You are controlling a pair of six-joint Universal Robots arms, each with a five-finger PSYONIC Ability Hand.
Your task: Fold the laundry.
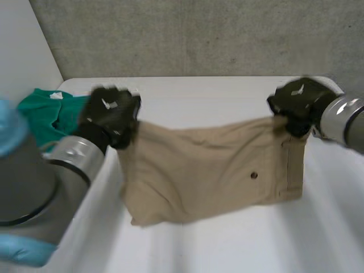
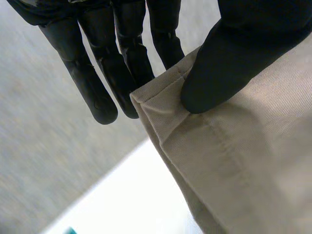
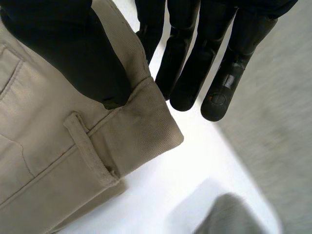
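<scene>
Left hand (image 1: 111, 114), upper left of frame: thumb presses hem corner of tan trousers (image 1: 210, 170) against straight fingers (image 2: 105, 83) (pinch grip). Right hand (image 1: 298, 103), upper right: thumb clamps waistband corner against fingers (image 3: 190, 63), belt loop (image 3: 87, 146) just beside thumb. Trousers hang stretched between both hands across centre of frame, lower edge at white table (image 1: 239, 244) (contact unclear); dark button (image 1: 253, 175) right of centre. Green garment (image 1: 48, 116) bunched at left edge, beyond left arm (image 1: 34, 187).
</scene>
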